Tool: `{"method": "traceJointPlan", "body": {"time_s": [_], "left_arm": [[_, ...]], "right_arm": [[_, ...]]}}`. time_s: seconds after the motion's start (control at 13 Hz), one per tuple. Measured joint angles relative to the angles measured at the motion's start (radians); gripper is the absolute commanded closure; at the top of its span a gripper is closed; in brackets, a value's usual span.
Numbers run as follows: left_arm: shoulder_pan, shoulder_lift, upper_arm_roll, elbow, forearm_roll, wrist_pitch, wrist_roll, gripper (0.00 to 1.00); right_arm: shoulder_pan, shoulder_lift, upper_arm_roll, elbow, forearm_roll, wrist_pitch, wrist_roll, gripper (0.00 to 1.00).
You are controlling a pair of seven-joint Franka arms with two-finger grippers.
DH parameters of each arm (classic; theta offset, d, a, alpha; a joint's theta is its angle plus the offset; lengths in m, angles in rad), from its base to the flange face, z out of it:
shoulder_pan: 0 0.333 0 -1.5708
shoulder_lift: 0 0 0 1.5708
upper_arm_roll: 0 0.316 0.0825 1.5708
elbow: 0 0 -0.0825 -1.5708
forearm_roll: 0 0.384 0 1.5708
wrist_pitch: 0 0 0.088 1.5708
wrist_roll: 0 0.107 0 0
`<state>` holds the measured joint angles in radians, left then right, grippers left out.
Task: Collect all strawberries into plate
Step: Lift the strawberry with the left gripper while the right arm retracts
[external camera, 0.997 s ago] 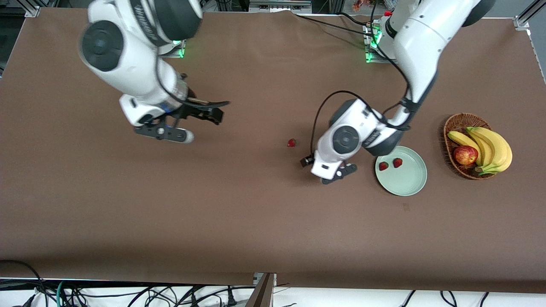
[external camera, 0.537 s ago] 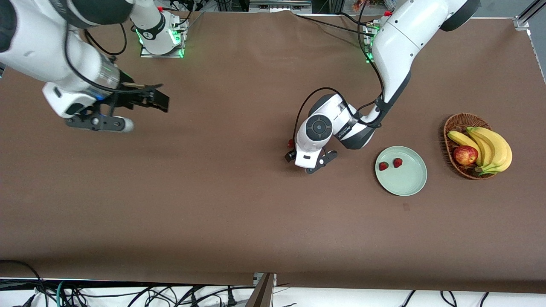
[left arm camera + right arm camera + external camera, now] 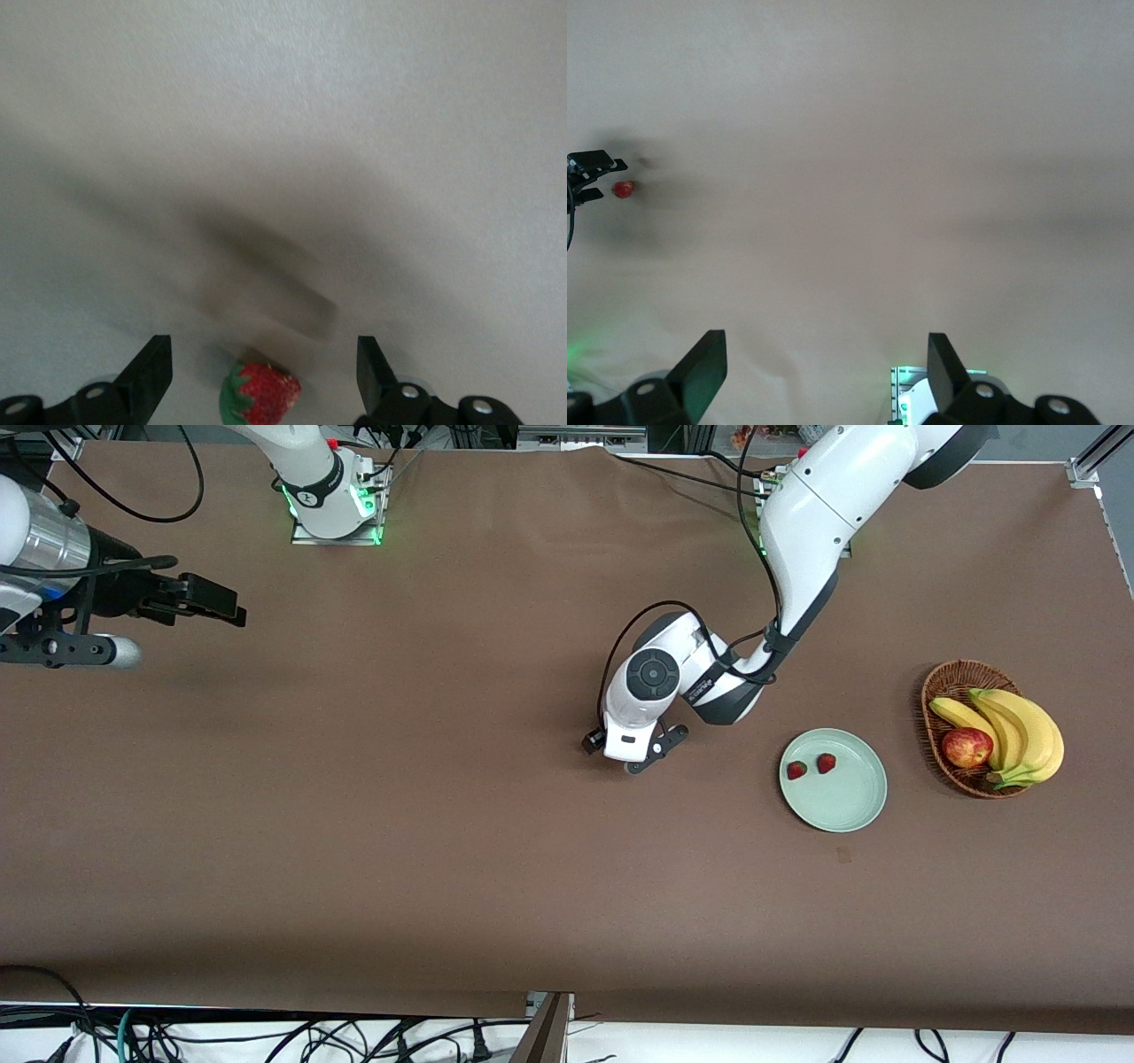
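Counting berries: two strawberries (image 3: 811,766) already sit on the plate (image 3: 850,806), side by side near its rim at about 10 o'clock of the dish. Judging from that, two of three are done, one left.

Third strawberry (image 3: 261,396) is loose on the brown table (image 3: 443,824), roughly 9 o'clock from the plate and well apart from it. Front view hides it under the left arm's wrist; the left wrist view shows it lying on the cloth between the two fingers (image 3: 151,372), green top turned toward one of them, neither finger touching it.

Left gripper (image 3: 631,746) is low over that berry, fingers spread with clear gaps on both sides. Nothing clamped yet. Step in hand looks like the pick: settle around the berry, pinch, then carry toward 3 o'clock to the plate.

Right gripper (image 3: 824,363) is out at the right arm's end of the table, around 9 o'clock of the whole scene, fingers wide apart and holding nothing. That arm is still drawing back. Its wrist view catches the berry as a small red dot far off, just beside the left gripper.

Wicker basket (image 3: 948,682) with bananas (image 3: 1019,731) and an apple (image 3: 966,747) sits at 3 o'clock of the plate, not part of the job.

Risk: berry is small and round, could roll if one finger lands first.
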<state>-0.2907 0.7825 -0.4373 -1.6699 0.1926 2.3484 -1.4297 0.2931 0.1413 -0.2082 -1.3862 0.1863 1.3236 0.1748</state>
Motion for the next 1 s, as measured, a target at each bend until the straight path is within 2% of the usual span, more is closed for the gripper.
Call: {"method": "traceJointPlan", "body": {"time_s": [0.08,0.23,0.31,0.38,0.54,0.61,1.0], "left_arm": [[-0.007,0.0,0.0,-0.004,0.0,0.002,-0.003,0.21],[-0.016,0.0,0.0,-0.016,0.0,0.002,-0.005,0.52],[-0.017,0.0,0.0,-0.022,0.0,0.004,-0.005,0.6],[-0.018,0.0,0.0,-0.026,0.0,0.005,-0.005,0.63],[-0.022,-0.002,-0.001,-0.025,0.0,0.014,-0.005,0.76],[-0.023,-0.003,-0.001,-0.025,0.0,0.014,-0.005,0.79],[-0.017,-0.006,0.003,-0.024,0.0,0.01,-0.005,0.79]], "right_arm": [[-0.074,-0.011,0.082,-0.022,-0.034,0.023,-0.004,0.0],[-0.117,-0.061,0.163,-0.116,-0.1,0.121,-0.006,0.0],[-0.117,-0.094,0.179,-0.173,-0.113,0.166,-0.006,0.0],[-0.117,-0.122,0.189,-0.216,-0.12,0.193,-0.006,0.0],[-0.118,-0.149,0.191,-0.241,-0.133,0.21,-0.024,0.0],[-0.12,-0.154,0.189,-0.241,-0.136,0.215,-0.04,0.0],[-0.127,-0.156,0.128,-0.241,-0.137,0.216,-0.112,0.0]]}}
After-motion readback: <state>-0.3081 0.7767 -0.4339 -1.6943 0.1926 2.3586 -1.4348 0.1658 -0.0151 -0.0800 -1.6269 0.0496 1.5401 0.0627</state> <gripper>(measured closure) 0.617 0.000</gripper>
